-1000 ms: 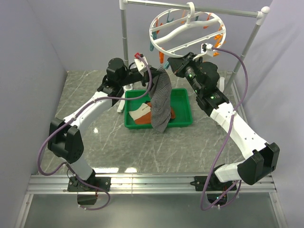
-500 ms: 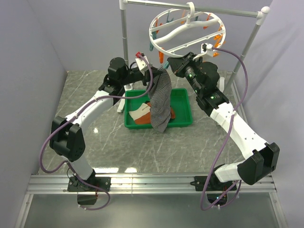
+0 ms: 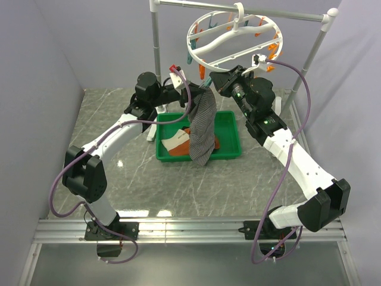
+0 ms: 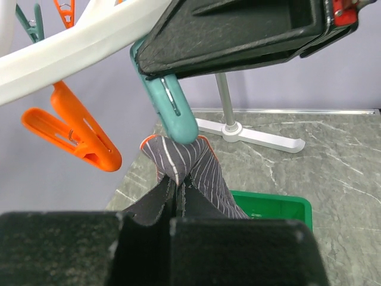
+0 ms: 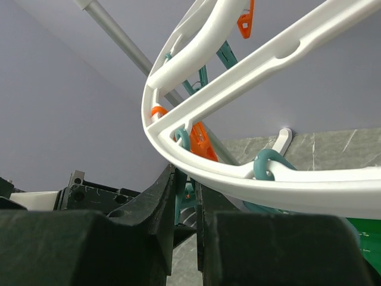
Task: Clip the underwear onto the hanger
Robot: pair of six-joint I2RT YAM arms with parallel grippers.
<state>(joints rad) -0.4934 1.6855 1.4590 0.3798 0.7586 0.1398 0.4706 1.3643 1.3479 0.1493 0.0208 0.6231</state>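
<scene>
The grey striped underwear (image 3: 202, 128) hangs over the green tray, and my left gripper (image 3: 195, 90) is shut on its top edge. In the left wrist view the pinched fold of underwear (image 4: 184, 162) rises from my left gripper (image 4: 177, 187) to just under the tip of a teal clothespin (image 4: 172, 107). The white ring hanger (image 3: 235, 36) hangs from the rack bar above. My right gripper (image 3: 215, 80) is shut on that teal clothespin (image 5: 181, 199) under the hanger rim (image 5: 250, 179); its fingers (image 5: 161, 196) squeeze the pin from both sides.
A green tray (image 3: 231, 128) below holds an orange-rust garment (image 3: 183, 149) and a white cloth (image 3: 174, 142). The white-and-grey rack frame (image 3: 156, 53) stands behind, with its foot (image 4: 250, 134) on the marble table. An orange clothespin (image 4: 77, 134) hangs to the left of the teal one.
My left gripper has edged the top of the underwear slightly right, toward the right gripper and the teal pin. The right arm has held still.
</scene>
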